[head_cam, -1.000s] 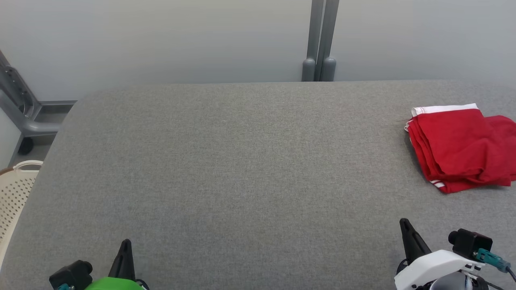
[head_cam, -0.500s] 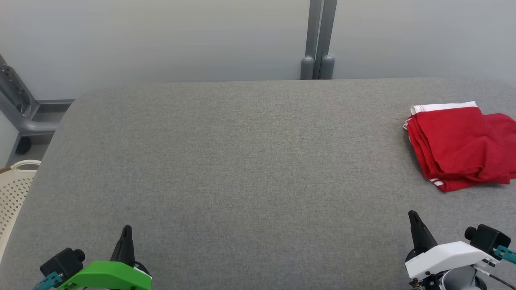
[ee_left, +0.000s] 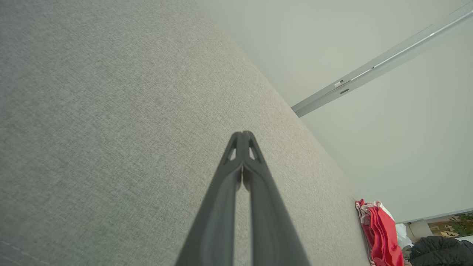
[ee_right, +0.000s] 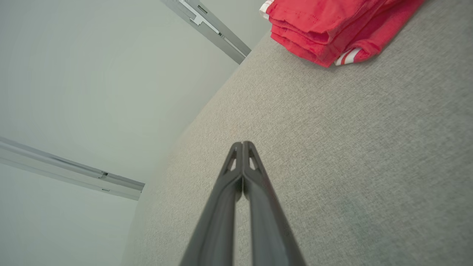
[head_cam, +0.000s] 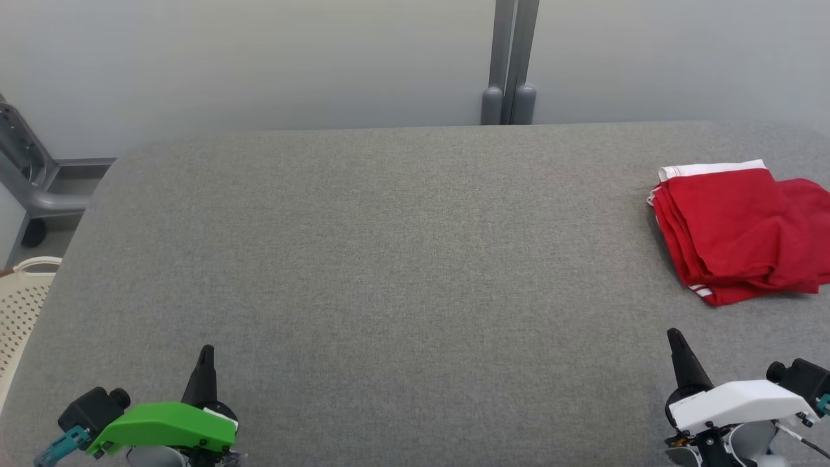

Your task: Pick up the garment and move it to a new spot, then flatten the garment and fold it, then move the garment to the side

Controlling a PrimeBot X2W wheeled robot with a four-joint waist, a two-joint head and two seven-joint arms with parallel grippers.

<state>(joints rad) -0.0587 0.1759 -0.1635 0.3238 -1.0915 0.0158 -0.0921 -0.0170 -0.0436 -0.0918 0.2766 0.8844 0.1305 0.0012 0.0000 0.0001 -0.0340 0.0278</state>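
A red garment (head_cam: pixel 739 233) with white trim lies folded in a stack at the far right of the grey padded table (head_cam: pixel 389 259). It also shows at the top of the right wrist view as the garment (ee_right: pixel 325 26), and small at the lower right of the left wrist view as the garment (ee_left: pixel 378 232). My left gripper (head_cam: pixel 206 353) sits at the lower left, shut and empty, fingertips pressed together (ee_left: pixel 242 133). My right gripper (head_cam: pixel 674 337) sits at the lower right, shut and empty (ee_right: pixel 242 144), a short way in front of the garment and apart from it.
A cream perforated basket (head_cam: pixel 19 305) stands off the table's left edge. A grey metal frame (head_cam: pixel 32 188) is at the back left and a grey post (head_cam: pixel 509 65) stands behind the table against the pale wall.
Both arms have drawn up a little into the head view, showing more of the green and white wrist housings. The whole picture shifted slightly, so the camera moved. The garment lies as before.
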